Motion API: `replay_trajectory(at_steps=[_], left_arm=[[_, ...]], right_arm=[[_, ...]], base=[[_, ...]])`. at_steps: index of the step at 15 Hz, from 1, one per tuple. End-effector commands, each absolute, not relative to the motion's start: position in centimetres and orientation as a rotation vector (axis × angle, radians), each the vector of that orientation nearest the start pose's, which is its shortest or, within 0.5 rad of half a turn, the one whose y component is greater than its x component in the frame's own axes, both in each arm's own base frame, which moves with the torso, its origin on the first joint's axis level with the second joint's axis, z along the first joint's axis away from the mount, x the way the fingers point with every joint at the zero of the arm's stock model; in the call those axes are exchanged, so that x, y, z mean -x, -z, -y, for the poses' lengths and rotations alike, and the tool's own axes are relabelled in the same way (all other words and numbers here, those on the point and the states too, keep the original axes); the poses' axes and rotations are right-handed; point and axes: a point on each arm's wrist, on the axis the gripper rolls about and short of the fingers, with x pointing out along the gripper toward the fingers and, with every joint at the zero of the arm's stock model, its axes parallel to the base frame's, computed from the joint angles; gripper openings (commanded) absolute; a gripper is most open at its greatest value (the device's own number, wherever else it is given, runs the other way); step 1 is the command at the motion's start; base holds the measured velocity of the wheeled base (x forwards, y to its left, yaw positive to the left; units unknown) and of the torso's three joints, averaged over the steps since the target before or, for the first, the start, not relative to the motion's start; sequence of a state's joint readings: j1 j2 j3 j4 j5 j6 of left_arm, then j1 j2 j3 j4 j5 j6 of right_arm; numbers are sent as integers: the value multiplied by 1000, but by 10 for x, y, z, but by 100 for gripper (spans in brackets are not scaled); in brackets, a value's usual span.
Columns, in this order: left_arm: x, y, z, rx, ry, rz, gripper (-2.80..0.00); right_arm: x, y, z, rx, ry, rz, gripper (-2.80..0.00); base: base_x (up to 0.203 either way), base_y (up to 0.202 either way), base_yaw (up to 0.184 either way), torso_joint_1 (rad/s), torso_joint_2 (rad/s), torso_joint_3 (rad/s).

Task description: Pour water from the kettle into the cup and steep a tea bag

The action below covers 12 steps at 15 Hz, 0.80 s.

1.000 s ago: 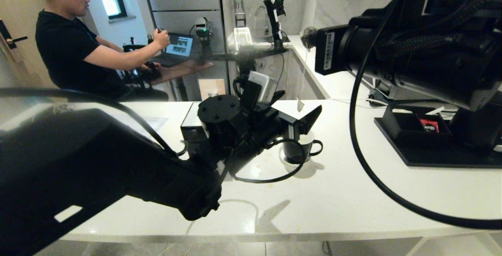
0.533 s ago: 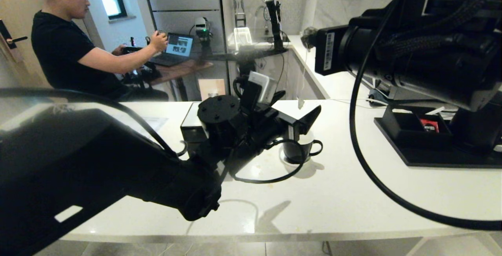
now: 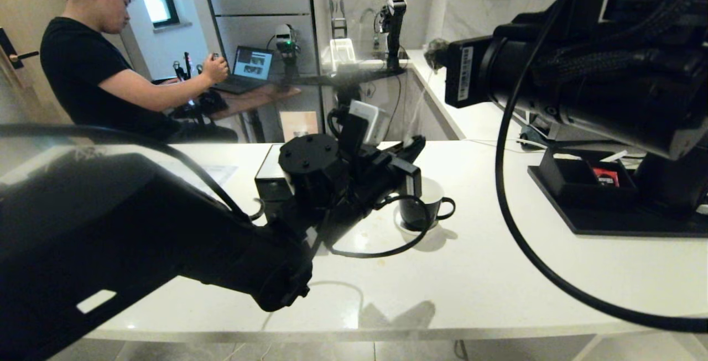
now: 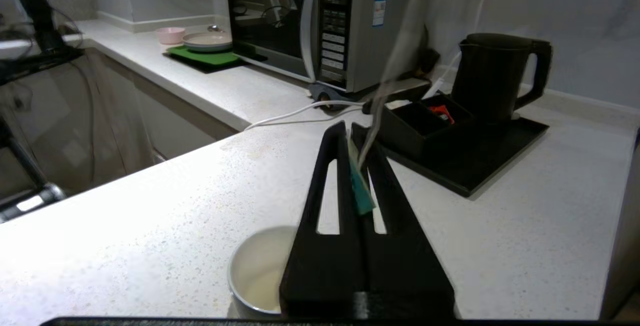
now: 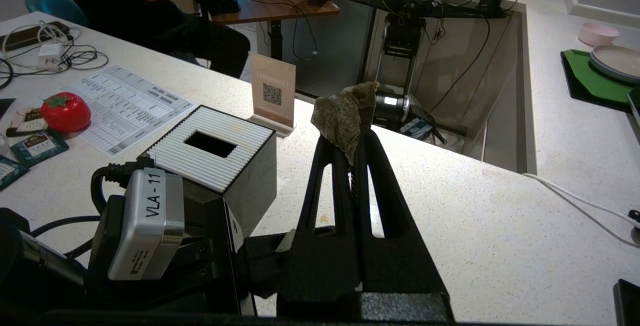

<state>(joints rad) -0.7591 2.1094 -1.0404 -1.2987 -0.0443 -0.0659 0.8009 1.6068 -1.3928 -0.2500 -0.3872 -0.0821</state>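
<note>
The tea bag [image 5: 345,116] was pinched in the closed jaws of the right gripper [image 5: 357,136], up in the air and off to the side of the cup [image 3: 428,206], while the left gripper [image 4: 357,166] sat right above the cup with its jaws shut on the string and its little teal tag [image 4: 361,193]. Honestly the worry was that thin string: with both ends clamped, any pull apart could snap it or rip the paper bag open. Lowering it off-centre might also clip the rim and tip the cup over on the table [image 3: 470,272], and the kettle [image 4: 492,76] sat well apart on its black tray [image 4: 480,166].
</note>
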Motion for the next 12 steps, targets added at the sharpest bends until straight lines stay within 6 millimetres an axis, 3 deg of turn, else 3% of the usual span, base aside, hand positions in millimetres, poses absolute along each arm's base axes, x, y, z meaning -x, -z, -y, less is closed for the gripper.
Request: replay_trajectory(at_steps=[1, 12], left_arm=[[-292, -165, 278, 148, 808, 202, -280], [-292, -166, 278, 148, 805, 202, -280]], right_arm=[[-213, -340, -208, 60, -411, 49, -280], [-214, -336, -209, 66, -409, 37, -280]], base=[[0, 0, 0, 0, 0, 0], [0, 0, 0, 0, 0, 0]])
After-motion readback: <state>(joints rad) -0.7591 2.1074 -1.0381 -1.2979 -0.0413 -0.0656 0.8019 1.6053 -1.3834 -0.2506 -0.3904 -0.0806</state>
